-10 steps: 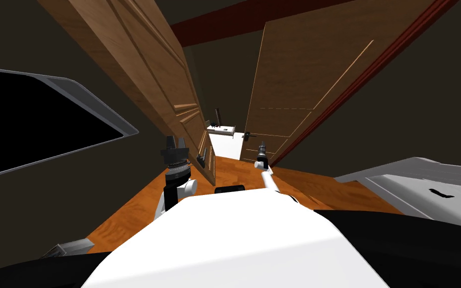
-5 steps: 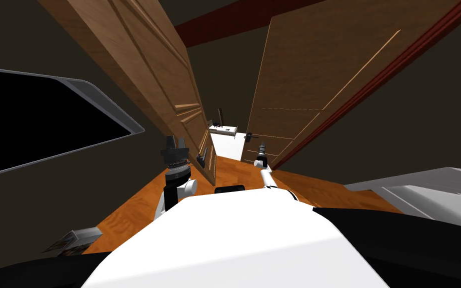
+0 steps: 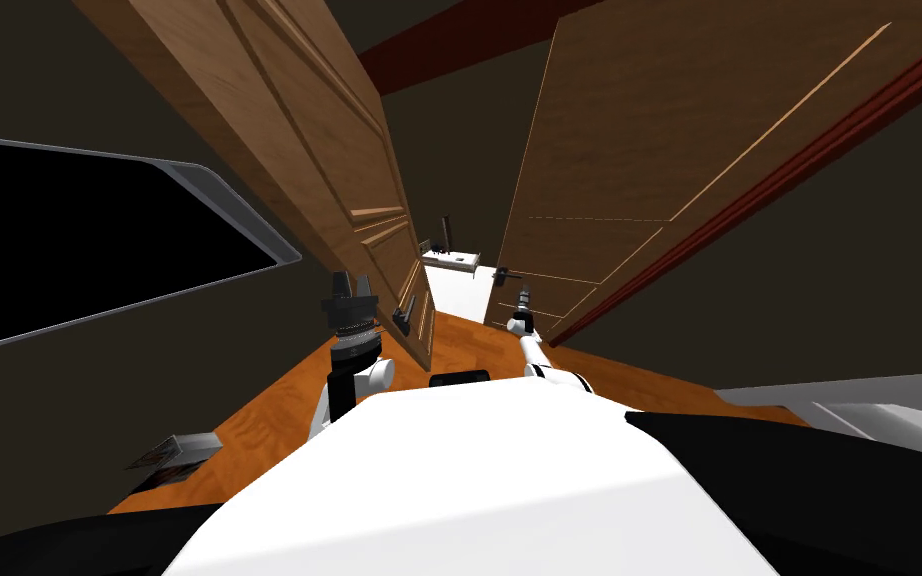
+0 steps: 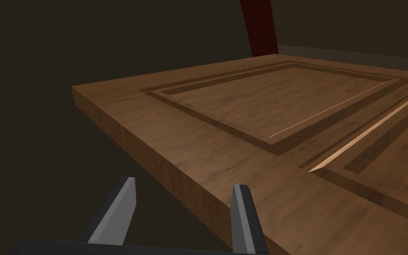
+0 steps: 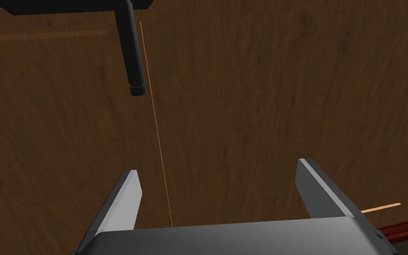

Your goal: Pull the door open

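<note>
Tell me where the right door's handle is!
In the head view, the black handle sticks out of the right door near its free edge, just beyond the open right gripper, not touching it.

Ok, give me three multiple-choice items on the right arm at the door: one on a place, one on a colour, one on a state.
1. Where is the door handle relative to the right gripper?
A. Between its fingers
B. Ahead of its fingers, untouched
C. Behind the gripper's body

2. What colour is the door handle?
A. White
B. Black
C. Red

3. How are the right gripper's fingers?
A. Open and empty
B. Shut on the lever
C. Shut on nothing

Answers:
1. B: the lever ends clear of both fingers in the right wrist view.
2. B: it shows black against the brown door.
3. A: a wide gap shows between them, with just door behind.
</note>
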